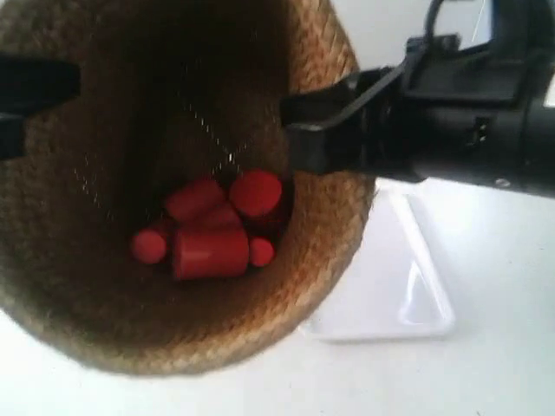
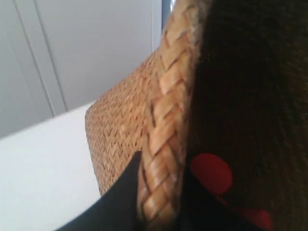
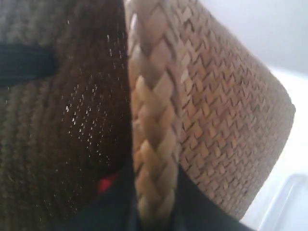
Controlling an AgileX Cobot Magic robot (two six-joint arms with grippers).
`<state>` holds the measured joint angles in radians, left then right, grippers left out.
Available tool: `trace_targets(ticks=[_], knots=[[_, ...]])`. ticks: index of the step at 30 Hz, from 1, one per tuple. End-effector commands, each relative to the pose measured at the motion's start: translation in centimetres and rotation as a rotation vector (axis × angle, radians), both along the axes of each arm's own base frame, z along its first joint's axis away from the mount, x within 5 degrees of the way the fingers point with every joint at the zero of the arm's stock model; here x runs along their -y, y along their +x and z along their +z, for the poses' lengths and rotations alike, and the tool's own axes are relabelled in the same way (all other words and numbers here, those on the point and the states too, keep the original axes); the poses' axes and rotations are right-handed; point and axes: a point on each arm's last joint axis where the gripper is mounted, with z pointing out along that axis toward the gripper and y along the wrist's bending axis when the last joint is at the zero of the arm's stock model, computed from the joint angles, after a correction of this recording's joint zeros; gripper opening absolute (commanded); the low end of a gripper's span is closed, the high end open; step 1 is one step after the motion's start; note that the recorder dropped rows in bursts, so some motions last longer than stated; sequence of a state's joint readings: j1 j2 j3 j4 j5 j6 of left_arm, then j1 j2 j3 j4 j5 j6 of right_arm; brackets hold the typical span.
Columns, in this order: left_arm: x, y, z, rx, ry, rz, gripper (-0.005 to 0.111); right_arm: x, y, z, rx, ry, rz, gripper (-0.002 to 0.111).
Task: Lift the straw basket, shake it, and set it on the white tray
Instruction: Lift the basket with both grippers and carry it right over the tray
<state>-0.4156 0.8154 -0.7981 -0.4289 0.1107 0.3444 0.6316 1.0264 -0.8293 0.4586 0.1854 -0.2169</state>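
The straw basket (image 1: 87,295) is held up close to the exterior camera, its mouth facing it, with several red pieces (image 1: 208,227) lying at its bottom. My left gripper (image 2: 161,192) is shut on the braided rim (image 2: 166,120), one finger outside the wall and one inside. My right gripper (image 3: 154,192) is shut on the opposite rim (image 3: 154,106) the same way. In the exterior view the arm at the right (image 1: 451,113) clamps the basket's right edge, and a dark finger (image 1: 35,87) shows at the left edge. The white tray (image 1: 399,286) lies on the table, partly hidden behind the basket.
A white tabletop (image 1: 486,373) stretches under and around the basket. A pale wall with a panel seam (image 2: 43,67) stands behind in the left wrist view. A corner of the tray (image 3: 288,197) shows past the basket in the right wrist view.
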Motion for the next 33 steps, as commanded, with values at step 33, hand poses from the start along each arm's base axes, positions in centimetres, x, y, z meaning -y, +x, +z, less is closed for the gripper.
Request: trace_targets(ticks=[33], knots=[[-0.1,-0.8,0.1,-0.140,-0.147,0.025,0.000,0.2,0.4,1.0,-0.100,0.195,-0.079,0.000]])
